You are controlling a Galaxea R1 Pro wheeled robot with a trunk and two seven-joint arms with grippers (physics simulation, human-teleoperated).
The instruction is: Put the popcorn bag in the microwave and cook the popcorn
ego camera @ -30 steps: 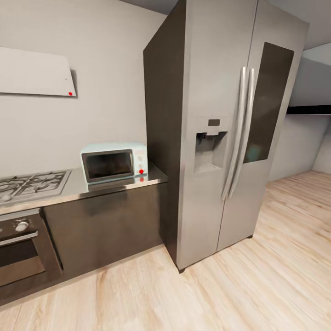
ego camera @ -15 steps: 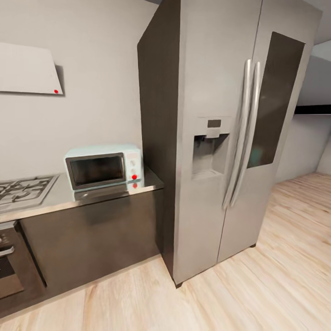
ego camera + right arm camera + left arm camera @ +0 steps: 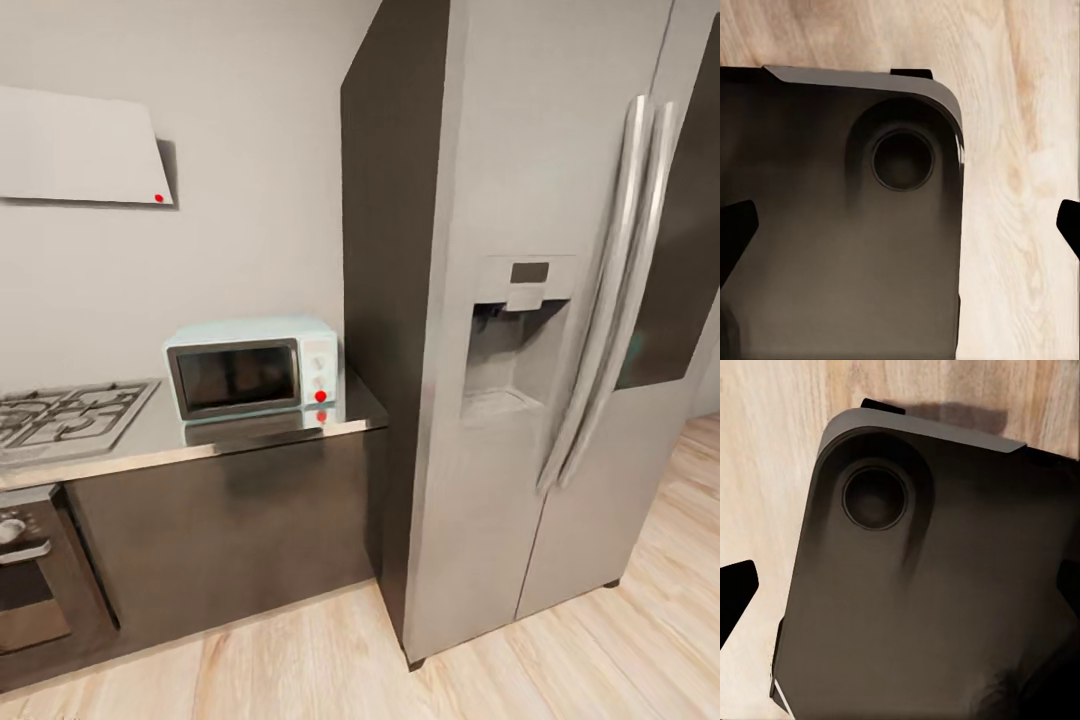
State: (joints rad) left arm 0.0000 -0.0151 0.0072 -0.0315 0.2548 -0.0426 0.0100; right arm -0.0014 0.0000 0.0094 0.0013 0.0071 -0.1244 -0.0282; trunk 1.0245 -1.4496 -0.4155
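Note:
The pale mint-blue microwave (image 3: 250, 368) stands with its door shut on the grey countertop (image 3: 140, 448), right against the side of the fridge, and a red light glows on its panel. The popcorn bag and the popcorn are out of view. In the left wrist view my left gripper (image 3: 900, 592) hangs open over the robot's dark base and the wood floor, with nothing between its fingertips (image 3: 735, 594). The right gripper (image 3: 900, 225) is likewise open and empty, its fingertips (image 3: 735, 226) wide apart above the base.
A tall steel fridge (image 3: 520, 300) with two long handles fills the right. The steel gas hob (image 3: 60, 418) lies left of the microwave, a black oven (image 3: 30, 585) below it and a flat white hood (image 3: 80, 160) above. Pale wood floor (image 3: 330, 660) runs along the dark cabinets.
The whole head view has shifted and grown: the camera has come closer to the fridge and counter. The microwave and the other things stand as before.

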